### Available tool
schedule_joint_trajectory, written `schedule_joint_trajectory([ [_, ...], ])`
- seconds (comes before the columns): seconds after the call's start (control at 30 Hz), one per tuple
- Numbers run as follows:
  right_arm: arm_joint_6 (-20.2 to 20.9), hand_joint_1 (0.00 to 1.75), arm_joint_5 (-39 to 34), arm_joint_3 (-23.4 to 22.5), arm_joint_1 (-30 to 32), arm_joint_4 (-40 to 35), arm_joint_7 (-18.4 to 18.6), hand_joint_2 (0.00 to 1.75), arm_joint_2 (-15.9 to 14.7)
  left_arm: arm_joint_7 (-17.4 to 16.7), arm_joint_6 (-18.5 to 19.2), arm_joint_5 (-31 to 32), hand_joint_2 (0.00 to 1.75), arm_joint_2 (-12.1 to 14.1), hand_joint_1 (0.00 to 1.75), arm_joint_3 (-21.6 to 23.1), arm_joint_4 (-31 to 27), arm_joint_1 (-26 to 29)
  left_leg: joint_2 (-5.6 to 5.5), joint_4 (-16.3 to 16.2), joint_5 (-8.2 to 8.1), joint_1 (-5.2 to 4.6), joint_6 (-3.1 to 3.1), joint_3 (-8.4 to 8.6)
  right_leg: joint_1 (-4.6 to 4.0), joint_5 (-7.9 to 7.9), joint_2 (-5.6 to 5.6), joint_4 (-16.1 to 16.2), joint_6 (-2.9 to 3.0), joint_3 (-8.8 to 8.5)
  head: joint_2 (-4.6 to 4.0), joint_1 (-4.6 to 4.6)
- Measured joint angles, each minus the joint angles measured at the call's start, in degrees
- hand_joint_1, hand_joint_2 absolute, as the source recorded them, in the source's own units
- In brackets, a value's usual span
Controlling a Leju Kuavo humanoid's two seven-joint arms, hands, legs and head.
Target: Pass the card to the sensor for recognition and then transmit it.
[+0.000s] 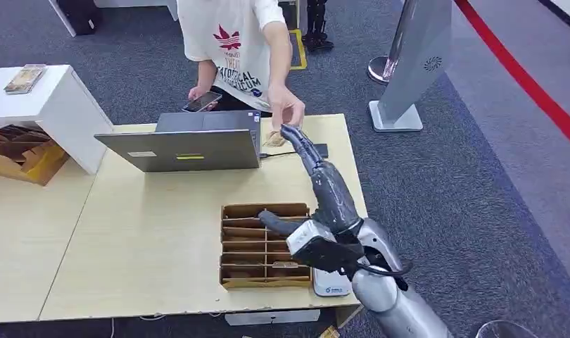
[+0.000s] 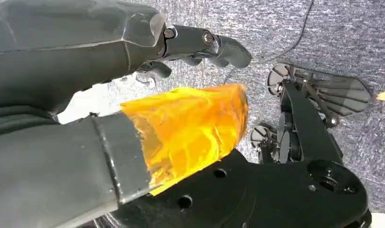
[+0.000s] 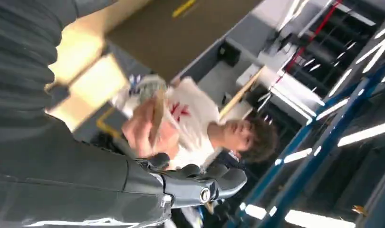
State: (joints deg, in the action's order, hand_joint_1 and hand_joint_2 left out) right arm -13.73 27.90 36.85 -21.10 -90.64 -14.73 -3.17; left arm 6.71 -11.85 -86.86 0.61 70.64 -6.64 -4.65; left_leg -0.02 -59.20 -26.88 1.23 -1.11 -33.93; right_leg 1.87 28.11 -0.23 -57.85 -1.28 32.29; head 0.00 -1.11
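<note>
My right hand (image 1: 328, 190) reaches out over the table toward a person, fingers stretched and thumb spread, with nothing in it. Just past my fingertips (image 1: 293, 134), the person's hand (image 1: 286, 107) holds the tan card (image 1: 274, 139). The right wrist view shows that card (image 3: 156, 111) edge-on in the person's hand (image 3: 140, 128), apart from my fingers (image 3: 205, 183). The white card sensor (image 1: 330, 282) lies at the table's front edge, under my right wrist. My left hand (image 2: 190, 45) hangs over the carpet, fingers loosely spread, holding nothing.
A cardboard box with slotted compartments (image 1: 264, 246) holding cards sits left of the sensor. An open laptop (image 1: 191, 144) stands at the back of the table (image 1: 148, 232). The person holds a phone (image 1: 201, 102) in the other hand. A grey stand (image 1: 416, 63) is at the right.
</note>
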Motion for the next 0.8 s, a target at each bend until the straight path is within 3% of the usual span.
schedule_joint_trajectory([
  [0.13,-1.9,0.0,6.1,1.6,-2.9,1.6,1.5,1.75,0.0,-0.1,0.2,0.5,0.0,0.0,0.0,0.8,0.0,-0.3,-0.01,0.0,0.0,0.0,0.0,-0.01,0.0,-0.01,0.0,0.0,0.0,0.0,0.0,0.02],
  [0.33,-1.9,0.0,6.3,1.7,-3.1,1.7,1.6,1.75,0.0,-0.2,0.2,0.5,0.0,0.0,0.0,0.9,0.0,-0.4,-0.01,0.0,0.0,0.0,0.0,-0.01,0.0,-0.01,0.0,0.0,0.0,0.0,0.0,0.02],
  [0.47,-6.8,0.0,24.9,6.1,-11.4,9.2,6.3,1.75,0.0,-1.6,1.0,1.9,0.0,0.0,0.0,3.7,0.0,-1.5,-0.02,0.0,0.01,0.0,0.0,-0.01,0.0,-0.03,-0.01,0.0,-0.01,0.0,0.0,0.02],
  [0.8,-8.6,0.0,33.5,9.9,-16.8,16.8,9.0,1.75,0.0,-2.3,1.4,1.9,0.0,0.0,0.0,5.4,0.0,-2.2,-0.02,0.0,0.01,0.0,0.0,-0.01,0.0,-0.04,-0.01,0.0,0.0,0.0,-0.02,0.02],
])
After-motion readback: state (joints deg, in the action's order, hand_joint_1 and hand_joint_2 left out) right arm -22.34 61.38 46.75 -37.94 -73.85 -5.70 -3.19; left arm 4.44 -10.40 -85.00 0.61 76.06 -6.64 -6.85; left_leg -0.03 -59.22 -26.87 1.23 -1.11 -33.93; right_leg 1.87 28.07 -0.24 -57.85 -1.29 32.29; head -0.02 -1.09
